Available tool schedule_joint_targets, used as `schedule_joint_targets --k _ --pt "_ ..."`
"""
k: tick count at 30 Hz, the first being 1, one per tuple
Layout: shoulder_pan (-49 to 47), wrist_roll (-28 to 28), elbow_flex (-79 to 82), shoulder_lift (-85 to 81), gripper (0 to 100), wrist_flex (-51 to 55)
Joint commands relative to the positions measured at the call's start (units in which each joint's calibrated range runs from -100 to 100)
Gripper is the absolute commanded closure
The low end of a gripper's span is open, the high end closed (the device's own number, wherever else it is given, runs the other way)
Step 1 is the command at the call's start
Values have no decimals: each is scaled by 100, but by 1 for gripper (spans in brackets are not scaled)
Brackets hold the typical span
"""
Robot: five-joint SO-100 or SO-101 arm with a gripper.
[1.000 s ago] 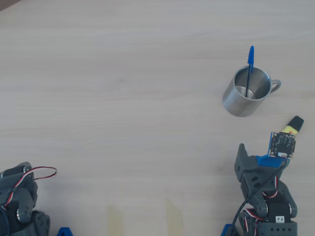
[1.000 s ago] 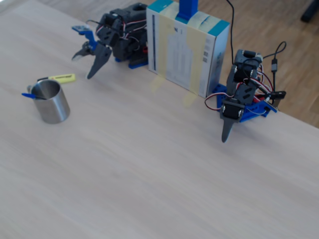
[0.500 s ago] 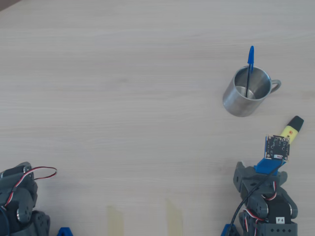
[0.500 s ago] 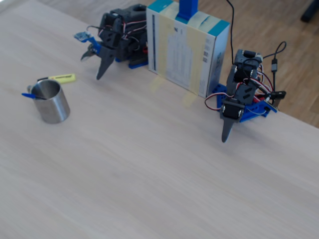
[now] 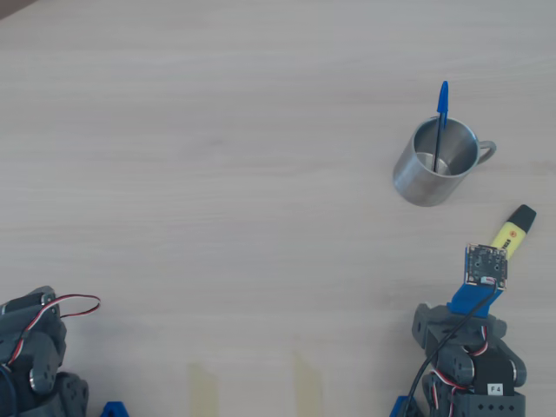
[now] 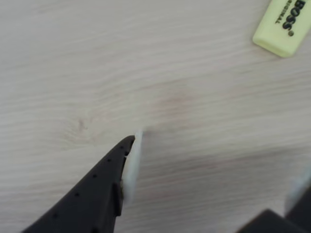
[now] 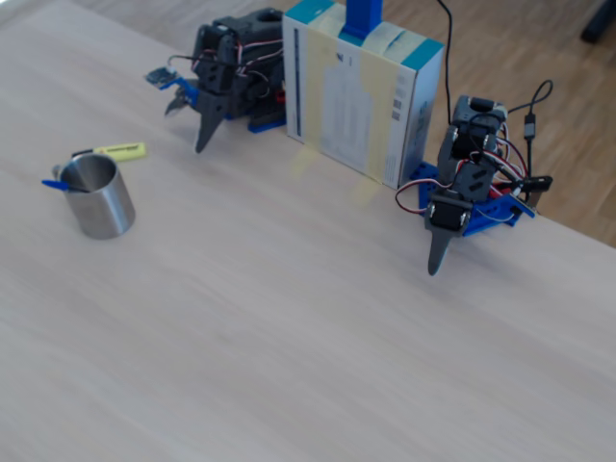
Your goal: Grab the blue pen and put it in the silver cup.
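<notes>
In the overhead view the blue pen (image 5: pixel 441 122) stands inside the silver cup (image 5: pixel 432 165), its cap sticking out over the far rim. In the wrist view the gripper (image 6: pixel 214 160) is open and empty above the table (image 6: pixel 97 58); a yellow highlighter (image 6: pixel 283 24) lies just beyond. In the fixed view the highlighter (image 7: pixel 119 150) lies just behind the cup (image 7: pixel 99 199).

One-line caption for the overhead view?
Blue pen stands in the silver cup; the gripper sits open beside a yellow highlighter.
</notes>
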Motion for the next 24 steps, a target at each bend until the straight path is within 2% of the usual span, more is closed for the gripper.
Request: schedule_joint_targets --k 1,16,24 --pt "5 27 36 -67 54 268" --pt "13 146 36 -67 54 328" --pt "5 250 36 -59 73 328"
